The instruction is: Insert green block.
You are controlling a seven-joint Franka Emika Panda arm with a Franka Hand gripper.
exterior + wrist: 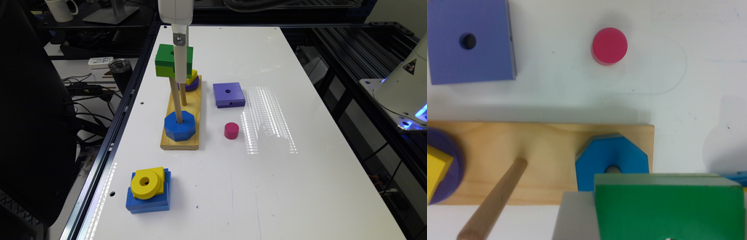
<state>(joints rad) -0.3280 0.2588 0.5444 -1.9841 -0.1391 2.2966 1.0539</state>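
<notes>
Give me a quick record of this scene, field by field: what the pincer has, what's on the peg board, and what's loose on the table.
pincer: holding the green block, raised
position: green block near top of peg that carries the blue octagon
peg board: wooden; blue octagon on one peg, yellow piece over purple disc at far end, middle peg bare
loose on table: purple square, pink cylinder, yellow ring on blue block

White tabletop [300, 186] with light glare, black metal framing [350, 50], dark chair [30, 116], white mug [61, 9]
</notes>
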